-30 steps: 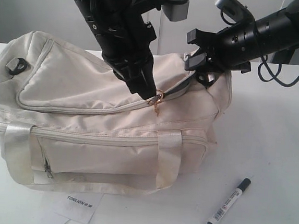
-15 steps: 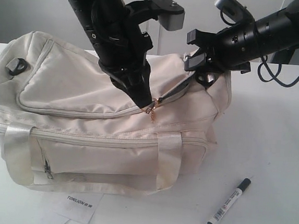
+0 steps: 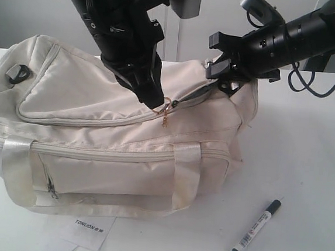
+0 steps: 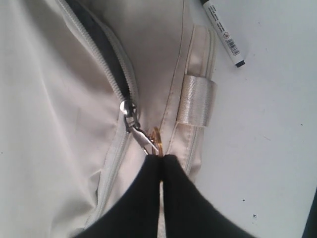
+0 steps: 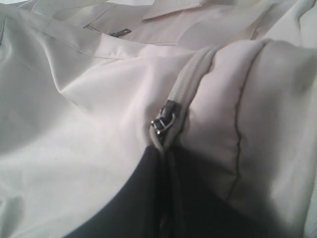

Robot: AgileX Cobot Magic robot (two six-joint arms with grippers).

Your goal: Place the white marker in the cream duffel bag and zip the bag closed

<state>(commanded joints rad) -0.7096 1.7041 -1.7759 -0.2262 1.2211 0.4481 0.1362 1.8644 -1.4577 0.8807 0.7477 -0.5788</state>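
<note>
The cream duffel bag (image 3: 87, 101) lies on the white table with its curved top zipper partly undone at the right end, dark lining (image 4: 101, 47) showing in the gap. My left gripper (image 3: 158, 105) is shut on the gold ring pull (image 4: 155, 140) of the top zipper's slider (image 4: 129, 109). At the bag's right end, my right gripper (image 3: 220, 71) is shut on the fabric at the end of the zipper (image 5: 167, 119). The white marker (image 3: 256, 228) lies on the table to the right of the bag, also visible in the left wrist view (image 4: 223, 33).
A white paper tag printed "TONLION" (image 3: 90, 228) lies at the bag's front. Webbing handles (image 3: 185, 177) hang down the front over the zipped pocket. A black buckle (image 3: 18, 73) sits on the bag's left end.
My left gripper has moved left and slightly up along the top zipper with the pull in it, lengthening the opening. The right gripper and the marker have stayed put.
</note>
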